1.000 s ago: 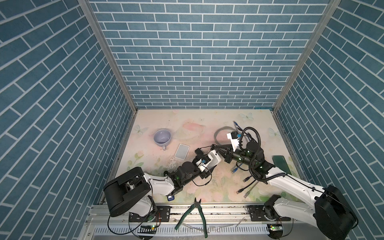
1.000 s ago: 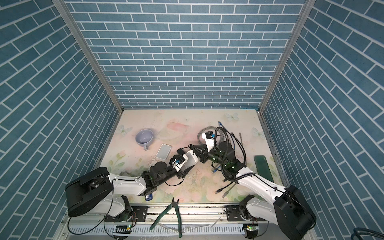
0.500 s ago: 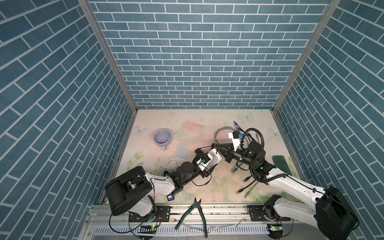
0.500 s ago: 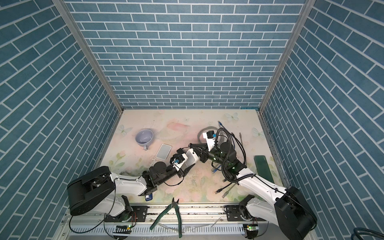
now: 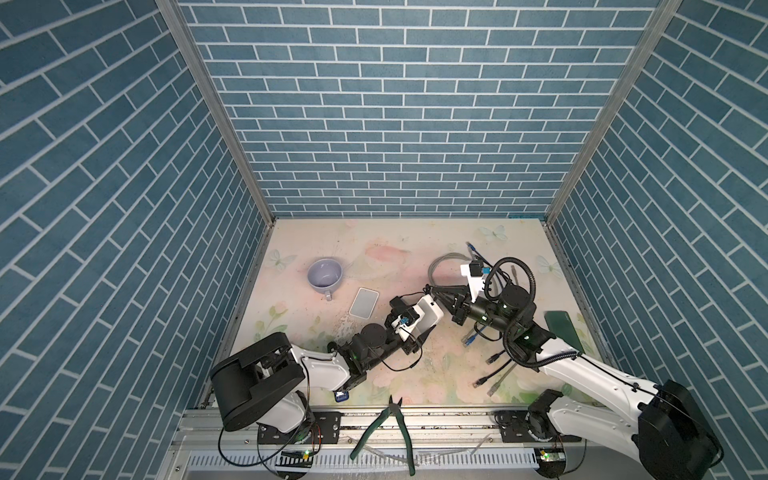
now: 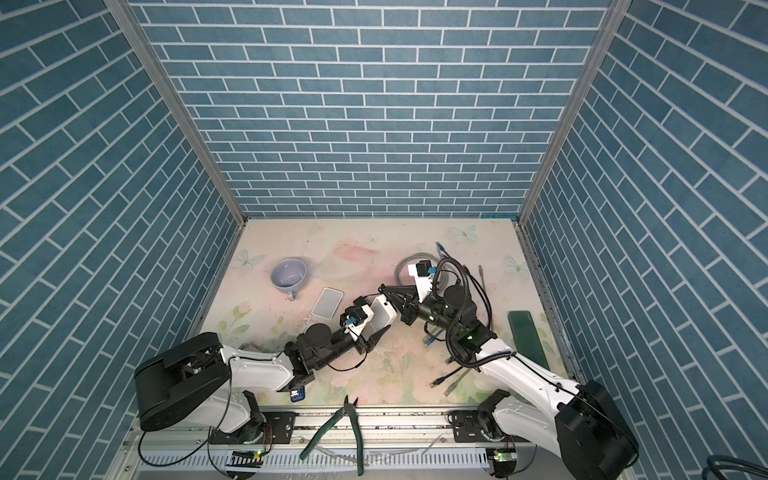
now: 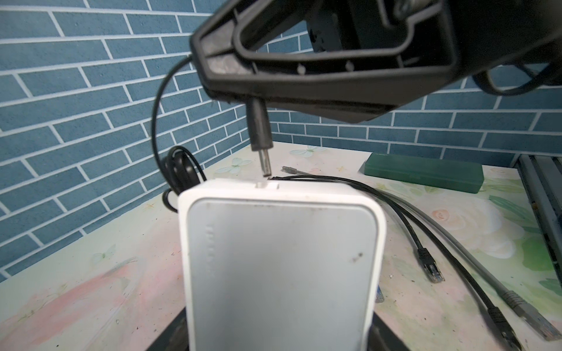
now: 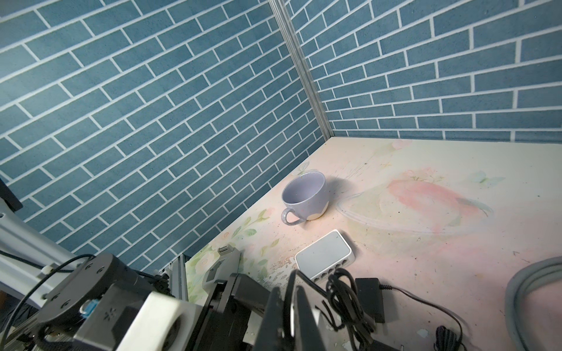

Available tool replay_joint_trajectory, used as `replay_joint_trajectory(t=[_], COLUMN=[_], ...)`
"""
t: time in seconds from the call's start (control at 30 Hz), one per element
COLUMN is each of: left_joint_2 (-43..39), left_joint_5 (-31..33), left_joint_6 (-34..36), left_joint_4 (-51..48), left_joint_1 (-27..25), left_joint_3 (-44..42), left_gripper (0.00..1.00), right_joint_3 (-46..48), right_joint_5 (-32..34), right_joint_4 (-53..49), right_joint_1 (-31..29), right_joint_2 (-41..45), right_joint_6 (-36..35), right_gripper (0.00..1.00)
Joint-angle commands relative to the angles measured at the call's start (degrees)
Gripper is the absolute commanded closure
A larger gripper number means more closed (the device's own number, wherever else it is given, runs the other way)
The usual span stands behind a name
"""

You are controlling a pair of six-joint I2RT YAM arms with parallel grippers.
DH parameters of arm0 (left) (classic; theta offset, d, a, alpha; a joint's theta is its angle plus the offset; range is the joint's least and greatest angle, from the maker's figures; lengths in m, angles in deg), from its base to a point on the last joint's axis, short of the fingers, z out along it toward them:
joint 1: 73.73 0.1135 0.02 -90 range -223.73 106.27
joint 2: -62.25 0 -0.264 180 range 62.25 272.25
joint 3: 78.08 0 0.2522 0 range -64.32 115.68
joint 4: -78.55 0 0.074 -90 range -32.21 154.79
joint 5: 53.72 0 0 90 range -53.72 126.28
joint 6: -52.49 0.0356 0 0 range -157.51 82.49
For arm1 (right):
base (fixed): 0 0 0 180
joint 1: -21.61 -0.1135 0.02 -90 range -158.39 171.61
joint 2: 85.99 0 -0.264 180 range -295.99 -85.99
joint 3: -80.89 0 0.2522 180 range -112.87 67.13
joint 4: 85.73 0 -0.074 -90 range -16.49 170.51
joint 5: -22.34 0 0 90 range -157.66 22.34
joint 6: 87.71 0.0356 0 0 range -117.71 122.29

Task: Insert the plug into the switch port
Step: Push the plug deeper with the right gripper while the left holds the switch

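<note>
My left gripper is shut across the sides of a white switch, held raised and tilted above the table in both top views. The switch fills the left wrist view between the jaws. My right gripper is shut on a black barrel plug. The plug's metal tip hangs just above the switch's far edge, close to a small notch, the port. The plug's thin black cable loops away behind. In the right wrist view the fingers hide the plug.
A second white switch lies flat beside a lilac mug. Loose network cables, a grey cable coil and a black adapter lie around the right arm. A green case lies at the right, and pliers on the front rail.
The right arm's wrist has shifted slightly to the right with the plug still gripped. The left arm and the raised switch have stayed where they were.
</note>
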State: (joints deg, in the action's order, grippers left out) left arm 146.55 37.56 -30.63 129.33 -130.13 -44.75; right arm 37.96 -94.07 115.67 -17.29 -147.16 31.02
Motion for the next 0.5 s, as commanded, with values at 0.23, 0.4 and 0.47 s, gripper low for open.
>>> replay_joint_trajectory(t=[0.23, 0.4, 0.47], left_joint_2=[0.0, -0.5, -0.8], left_joint_5=[0.5, 0.4, 0.3], left_joint_6=[-2.1, -2.1, -2.0], left_joint_4=[0.7, 0.4, 0.0], left_joint_1=[0.0, 0.0, 0.0], left_joint_3=[1.2, 1.4, 1.6], left_gripper=[0.56, 0.56, 0.56], right_joint_3=[0.9, 0.9, 0.9], right_joint_5=[-1.2, -1.6, -1.4], right_joint_4=[1.6, 2.0, 2.0], right_joint_1=[-0.2, -0.3, -0.3], right_joint_2=[-0.1, -1.7, -2.2], right_joint_6=[1.2, 1.3, 1.2], right_gripper=[1.0, 1.0, 1.0])
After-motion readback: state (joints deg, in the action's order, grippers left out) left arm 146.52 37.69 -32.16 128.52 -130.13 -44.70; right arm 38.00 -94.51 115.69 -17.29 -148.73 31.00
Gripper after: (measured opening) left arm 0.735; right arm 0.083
